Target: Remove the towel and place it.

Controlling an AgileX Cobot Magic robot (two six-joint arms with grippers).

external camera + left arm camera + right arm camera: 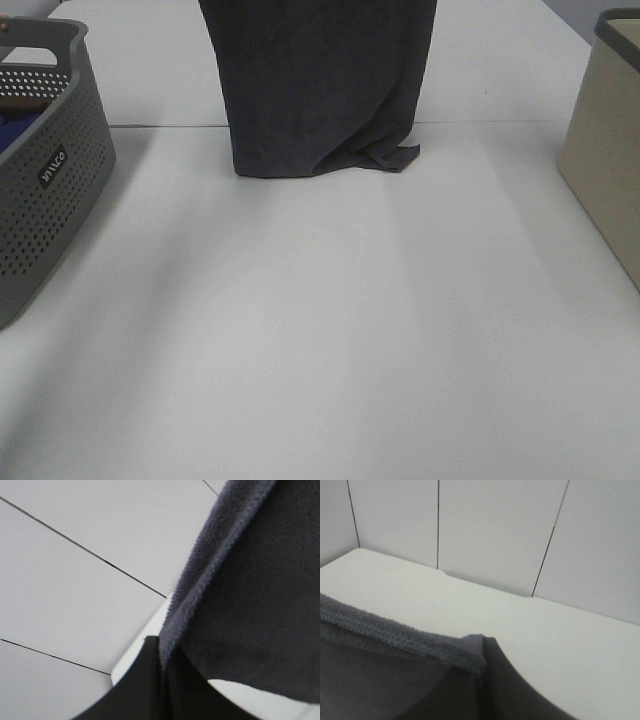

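Left gripper (pixel 162 680): clamped on the towel (pixel 250 605); the hem slants down to the left into the dark jaws, with pale wall panels (pixel 75 580) behind.
Right gripper (pixel 481 680): closed on another top corner of the towel (pixel 380 680), where the stitched edge ends at the jaws.
Towel's axis: long axis vertical; the towel (pixel 320 80) hangs as a dark sheet from above the exterior high view's upper edge, between the two grips.
Towel's lower end: the bottom edge touches the table (pixel 320 330) just this side of the seam (pixel 520 123); the corner on the right arm's side is crumpled into a small fold on the surface.
Towel relative to grippers: directly beneath both, spread between them.
Left side: the grey basket (pixel 50 180) stands well apart from the cloth.
Right side: the beige bin (pixel 605 150) sits at the table's edge, also well apart.
Open room: bare white tabletop lies between basket and bin, on the near side of the towel.
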